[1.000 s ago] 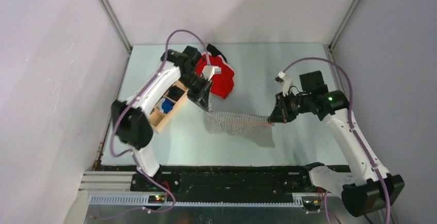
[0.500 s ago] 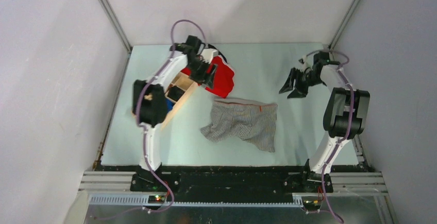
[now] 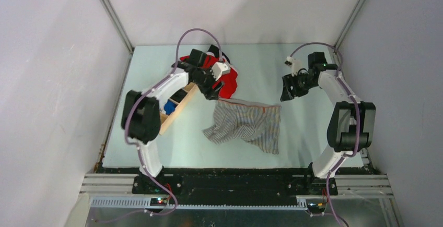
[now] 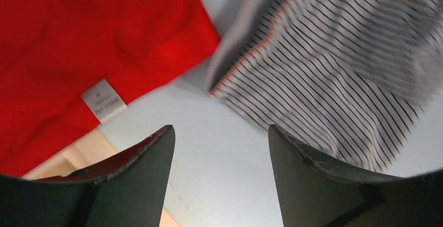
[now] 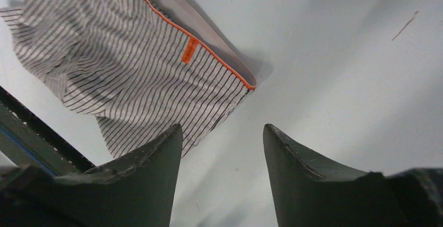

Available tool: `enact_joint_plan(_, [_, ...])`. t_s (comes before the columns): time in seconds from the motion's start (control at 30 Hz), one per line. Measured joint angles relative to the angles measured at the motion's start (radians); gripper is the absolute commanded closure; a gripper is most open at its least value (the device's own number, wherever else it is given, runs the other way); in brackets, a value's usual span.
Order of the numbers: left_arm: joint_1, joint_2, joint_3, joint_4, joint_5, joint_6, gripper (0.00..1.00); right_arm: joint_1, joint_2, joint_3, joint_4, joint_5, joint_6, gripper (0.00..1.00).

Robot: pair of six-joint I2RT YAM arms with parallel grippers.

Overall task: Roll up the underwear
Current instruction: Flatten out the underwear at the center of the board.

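The underwear (image 3: 245,122) lies spread out near the middle of the worktop (image 3: 308,138), resting on it with nothing holding it. Its orange-edged waistband runs along the 12 o'clock side and the legs point toward 6 o'clock. The leg at 8 o'clock looks bunched, possibly folded under itself; the top view is too coarse to be sure.

The left claw (image 4: 219,133) hangs just off the waistband's 10 o'clock corner. Its two fingers are spread well apart with only bare worktop between them. The right claw (image 5: 222,130) hangs just off the 2 o'clock corner, also spread wide and holding nothing. A red cloth (image 3: 228,83) lies at 11 o'clock from the underwear, close to the waistband corner but, in the left wrist view, apart from it. A wooden box (image 3: 175,107) sits at 9 o'clock under the left arm.

The laying-out step looks done and no roll has been started. The next move probably calls for both claws to come down on one edge, likely the waistband corners they already flank. They would pinch only the striped fabric and turn it over evenly toward 6 o'clock. The left claw must keep clear of the red cloth, and the bunched leg may need flattening first so the roll comes out straight.
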Motion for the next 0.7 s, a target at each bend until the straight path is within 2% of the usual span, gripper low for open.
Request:
enact_joint_plan(0.03, [0.004, 0.084, 0.075, -0.003, -0.008, -0.036, 0.27, 0.008, 0.016, -0.004, 0.008, 0.012, 0.002, 0.35])
enact_joint_plan(0.13, [0.02, 0.195, 0.138, 0.02, -0.013, -0.128, 0.26, 0.01, 0.064, -0.009, 0.022, 0.024, 0.014, 0.34])
enact_joint_plan(0.2, [0.029, 0.22, 0.138, 0.013, -0.005, -0.164, 0.25, 0.004, 0.099, -0.01, 0.027, 0.023, 0.02, 0.34])
enact_joint_plan(0.37, [0.04, 0.274, 0.165, -0.008, 0.045, -0.218, 0.21, -0.006, 0.188, -0.008, 0.019, 0.0, 0.019, 0.25])
enact_joint_plan(0.7, [0.028, 0.385, 0.239, -0.048, 0.134, -0.244, 0.26, 0.015, 0.264, 0.002, 0.007, -0.03, 0.02, 0.28])
